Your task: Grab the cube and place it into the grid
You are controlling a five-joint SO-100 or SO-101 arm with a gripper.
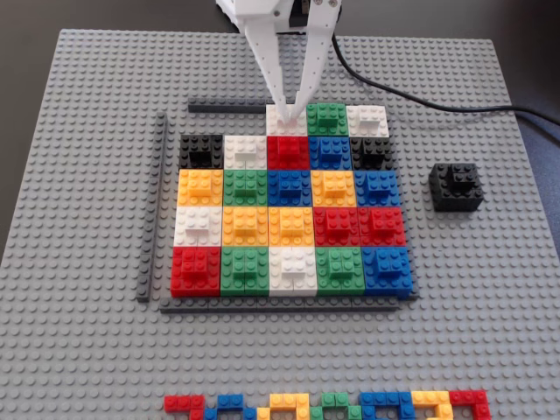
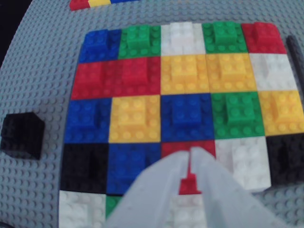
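The cube is a small black block standing alone on the baseplate, to the right of the grid in the fixed view and at the left edge in the wrist view. The grid is a patchwork of coloured blocks, seen close up in the wrist view. Its far row holds only three blocks, white, green and white, with two bare cells to their left. My white gripper hangs over that far white block and the red one beside it. Its fingers meet at the tips and hold nothing. It is well apart from the cube.
The large light-grey studded baseplate carries everything. Thin dark-grey strips frame the grid. A thin row of small coloured bricks lies at the near edge. A black cable runs off to the far right.
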